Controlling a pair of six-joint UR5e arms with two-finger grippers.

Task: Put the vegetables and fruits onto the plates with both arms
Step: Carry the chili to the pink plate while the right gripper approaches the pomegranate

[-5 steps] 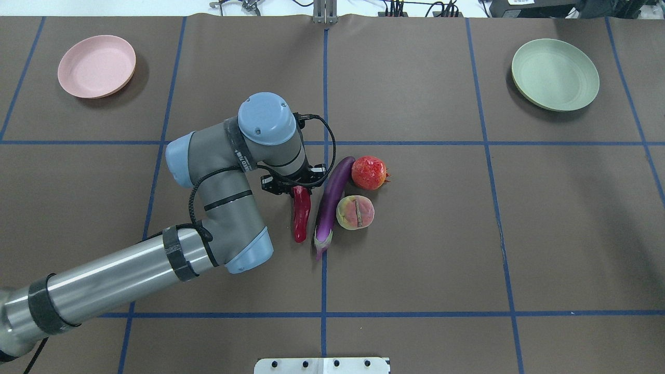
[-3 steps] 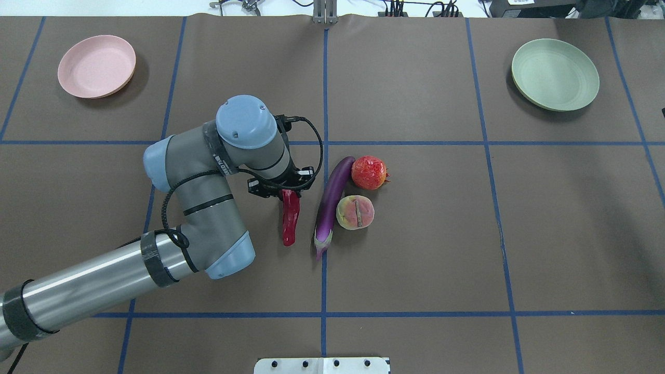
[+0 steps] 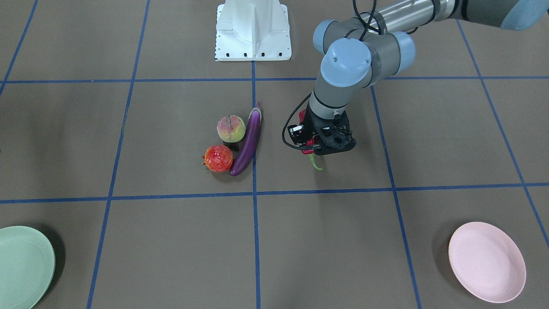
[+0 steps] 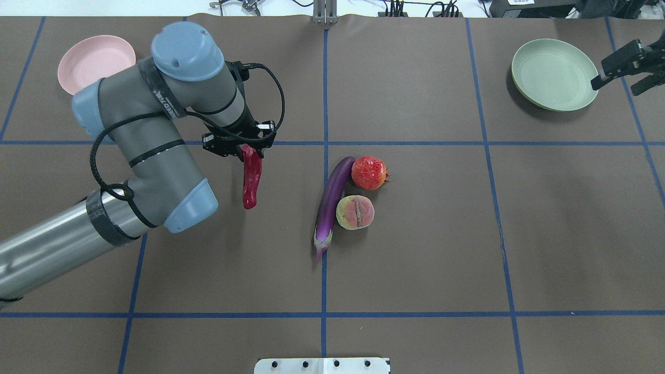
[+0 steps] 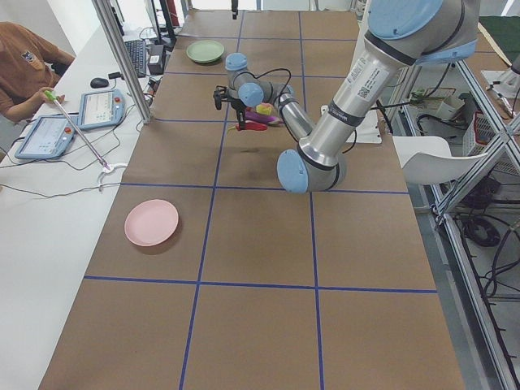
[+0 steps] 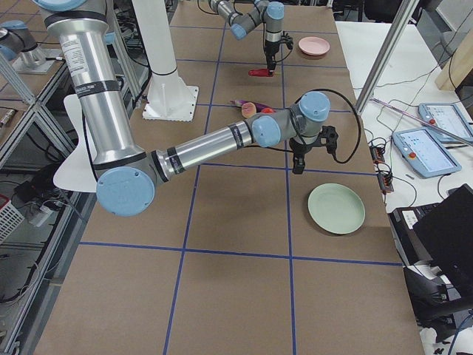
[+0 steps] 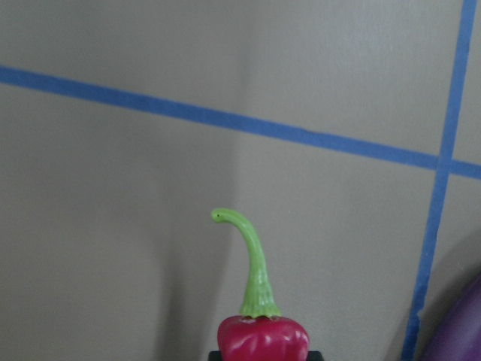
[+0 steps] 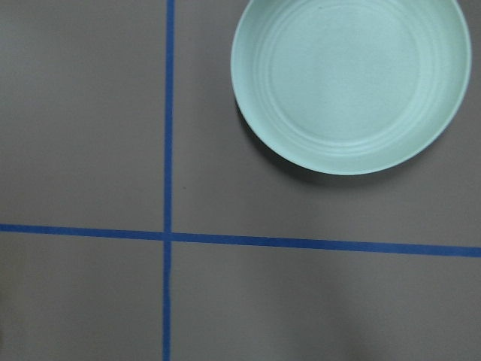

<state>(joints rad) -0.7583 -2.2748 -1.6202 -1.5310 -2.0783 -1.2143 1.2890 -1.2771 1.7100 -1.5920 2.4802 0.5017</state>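
The left arm (image 4: 140, 140) reaches in from the near left, its elbow bent and its wrist turned straight down. The left hand (image 4: 236, 146) is closed on the red chili pepper (image 4: 251, 177) close to the stem end. The pepper's body trails out toward the near side, and its curved green stem (image 3: 315, 163) pokes out on the far side of the fingers. In the left wrist view the stem (image 7: 253, 265) curls up over bare brown desk (image 4: 415, 249), and the pepper seems to be held clear of the surface.

The pepper is well left of the other produce, which lies in a tight group near the desk's middle. There the purple eggplant (image 4: 332, 200) lies lengthwise on the centre blue line. The pomegranate (image 4: 369, 172) touches the right side of its far end. The peach (image 4: 355, 212) sits just beside its middle, on the near side of the pomegranate.

The pink plate (image 4: 85, 65) sits in the far left corner, partly hidden behind the left arm's wrist, and nothing shows on the part in view. The mint green plate (image 4: 555, 74) sits in the far right corner with nothing on it.

The right hand (image 4: 615, 83) hovers at the green plate's right rim, pointing down. Its fingers look spread, with nothing between them. Its wrist camera sees the green plate (image 8: 349, 83) and the blue lines.
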